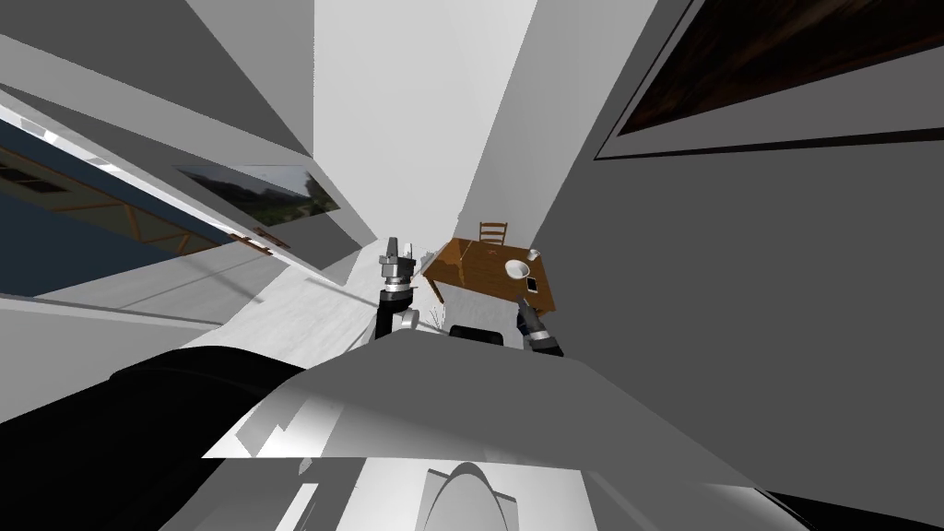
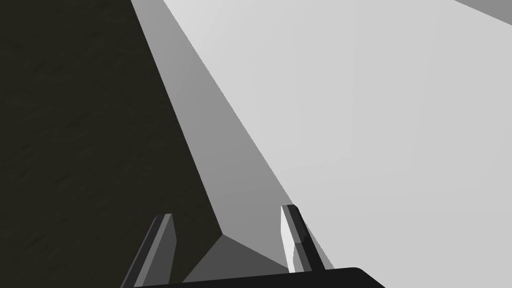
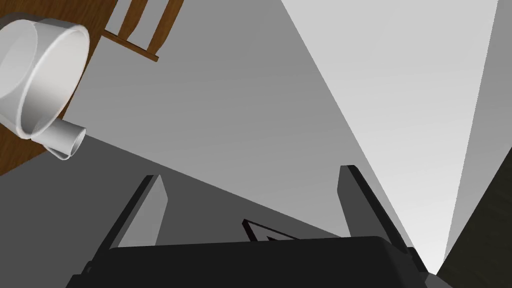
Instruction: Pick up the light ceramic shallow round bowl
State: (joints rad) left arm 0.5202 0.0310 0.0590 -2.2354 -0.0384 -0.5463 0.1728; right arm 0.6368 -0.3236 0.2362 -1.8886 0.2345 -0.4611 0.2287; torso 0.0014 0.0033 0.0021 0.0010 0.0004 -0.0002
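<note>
The white bowl [image 1: 518, 269] is seen on the wooden table [image 1: 466, 263], near its right edge. The right gripper [image 1: 526, 304], spread and empty, is held at the table's near edge just short of the bowl, and is judged nearer. The left gripper [image 1: 399, 246], likewise spread, is raised off the table's left.

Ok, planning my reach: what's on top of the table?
A white bowl, a small cup behind it and a flat phone-like slab nearer me. Whatever lies under the bowl is covered.

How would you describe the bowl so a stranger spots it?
Find the brown wooden table with a chair behind it. Near its right edge, the white bowl sits between a smaller cup and a flat slab; it's the widest.
</note>
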